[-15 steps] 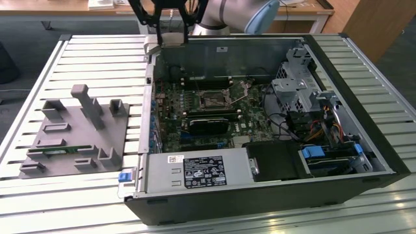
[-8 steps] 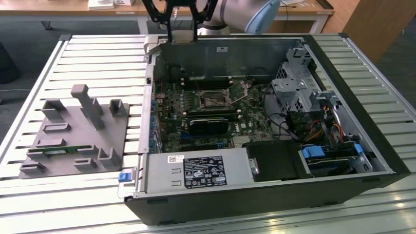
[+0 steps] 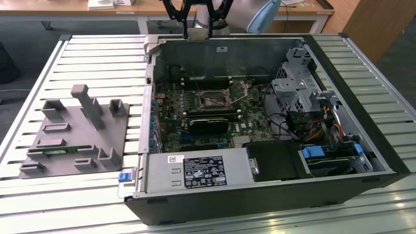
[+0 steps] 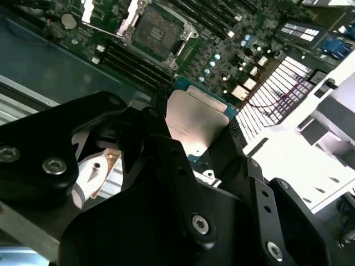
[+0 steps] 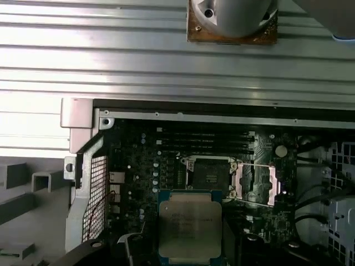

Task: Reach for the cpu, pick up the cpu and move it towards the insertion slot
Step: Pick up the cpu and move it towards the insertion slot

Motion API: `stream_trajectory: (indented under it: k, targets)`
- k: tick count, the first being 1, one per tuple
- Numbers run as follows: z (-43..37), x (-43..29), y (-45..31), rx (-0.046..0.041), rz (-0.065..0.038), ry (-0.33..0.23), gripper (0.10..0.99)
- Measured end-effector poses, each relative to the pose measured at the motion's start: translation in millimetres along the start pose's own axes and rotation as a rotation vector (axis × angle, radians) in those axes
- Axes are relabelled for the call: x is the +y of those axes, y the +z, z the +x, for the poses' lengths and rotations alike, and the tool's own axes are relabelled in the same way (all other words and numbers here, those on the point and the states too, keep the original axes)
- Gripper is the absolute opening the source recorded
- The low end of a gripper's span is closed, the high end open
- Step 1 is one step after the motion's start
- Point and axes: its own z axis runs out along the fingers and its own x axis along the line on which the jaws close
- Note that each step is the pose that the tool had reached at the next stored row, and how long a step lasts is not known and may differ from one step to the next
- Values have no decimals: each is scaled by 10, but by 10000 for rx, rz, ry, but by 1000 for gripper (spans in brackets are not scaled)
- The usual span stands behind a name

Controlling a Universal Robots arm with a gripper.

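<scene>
Check the pincer [image 4: 194,138] first in the second wrist view: its two black fingers [image 4: 161,145] are closed against opposite edges of the cpu [image 4: 195,123], which is held clear of the board with its silvery top facing the camera. The first wrist view presents the same cpu [image 5: 190,227] flat-on, showing its pale rim and blue-green border, with the insertion slot [image 5: 209,172] just beyond it. There you can see the slot's dark square centre and its metal load plate [image 5: 256,183] swung open to one side. In the second wrist view the insertion slot [image 4: 150,30] lies past the chip, apart from it, with long black memory slots [image 4: 133,64] between the two.

Use the exterior view for overall position. The pincer [image 3: 197,19] hangs above the far wall of the open computer case [image 3: 273,195], which lies on the slatted metal worktop [image 3: 85,58]. The insertion slot [image 3: 213,100] sits mid-board. A grey parts fixture [image 3: 71,136] stands on the worktop at the exterior view's left.
</scene>
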Motion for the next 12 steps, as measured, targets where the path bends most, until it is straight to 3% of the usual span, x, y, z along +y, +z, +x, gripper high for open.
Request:
stream_trajectory:
  k: [12]
  targets:
    - [-459, 100, 31, 0, 0, -1, 545]
